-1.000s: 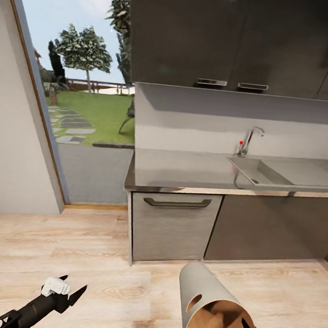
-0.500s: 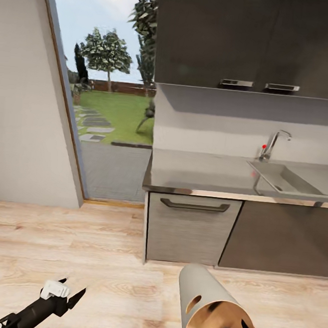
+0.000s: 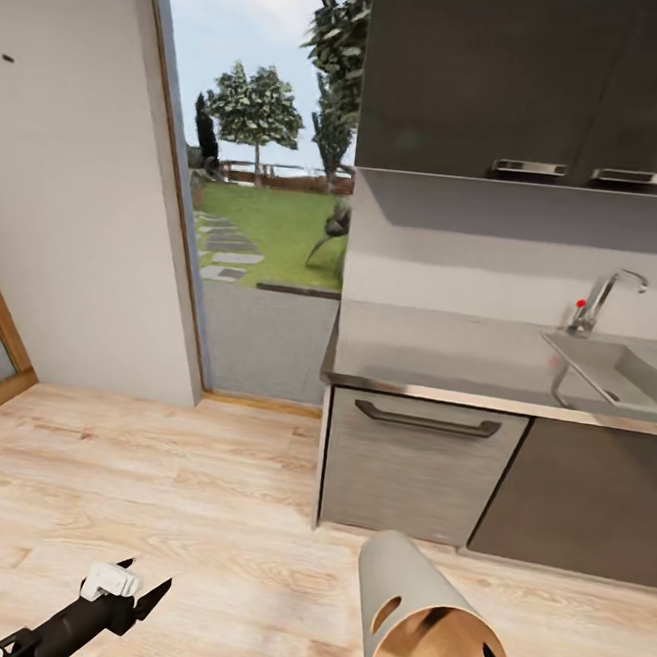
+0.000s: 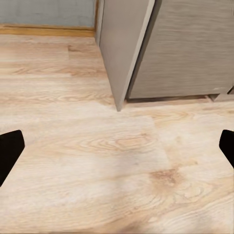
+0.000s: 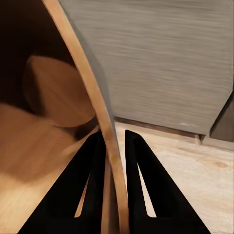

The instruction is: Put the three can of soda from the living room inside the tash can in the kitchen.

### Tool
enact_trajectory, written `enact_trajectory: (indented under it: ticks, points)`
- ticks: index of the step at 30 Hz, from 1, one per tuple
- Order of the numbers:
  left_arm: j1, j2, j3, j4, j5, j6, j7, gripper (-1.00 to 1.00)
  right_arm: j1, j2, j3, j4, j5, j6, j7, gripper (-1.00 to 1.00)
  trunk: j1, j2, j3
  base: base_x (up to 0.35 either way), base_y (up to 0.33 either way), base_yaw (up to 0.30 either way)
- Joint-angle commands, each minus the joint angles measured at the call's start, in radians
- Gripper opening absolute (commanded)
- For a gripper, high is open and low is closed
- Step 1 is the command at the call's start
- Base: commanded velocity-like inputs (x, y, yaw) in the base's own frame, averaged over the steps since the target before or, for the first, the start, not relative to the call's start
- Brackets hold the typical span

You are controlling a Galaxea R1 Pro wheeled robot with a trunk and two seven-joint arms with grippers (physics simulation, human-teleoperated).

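Right gripper (image 5: 113,146) pinches the tash can (image 3: 421,619) by its rim, tipped sideways before the cabinet (image 3: 416,468), left gripper (image 3: 143,582) spread, empty; thin-rim grip could slip.

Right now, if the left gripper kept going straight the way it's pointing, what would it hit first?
Probably the pale wood floor: the open left gripper points at bare boards, with the grey cabinet farther on.
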Motion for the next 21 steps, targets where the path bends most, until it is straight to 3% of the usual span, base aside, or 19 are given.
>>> enact_trajectory:
  ticks: [1, 21]
  points:
    - [0.0, 0.0, 0.0, 0.0, 0.0, 0.0, 0.0, 1.0, -0.001, 0.003, -0.001, -0.001, -0.01, 0.001, 0.008, -1.0, 0.0, 0.0, 0.0, 0.0, 0.0, 0.233]
    - [0.0, 0.0, 0.0, -0.001, 0.0, 0.0, 0.0, 1.0, -0.001, 0.015, -0.001, -0.001, -0.007, 0.001, 0.007, -1.0, 0.0, 0.0, -0.009, 0.0, 0.0, 0.233]
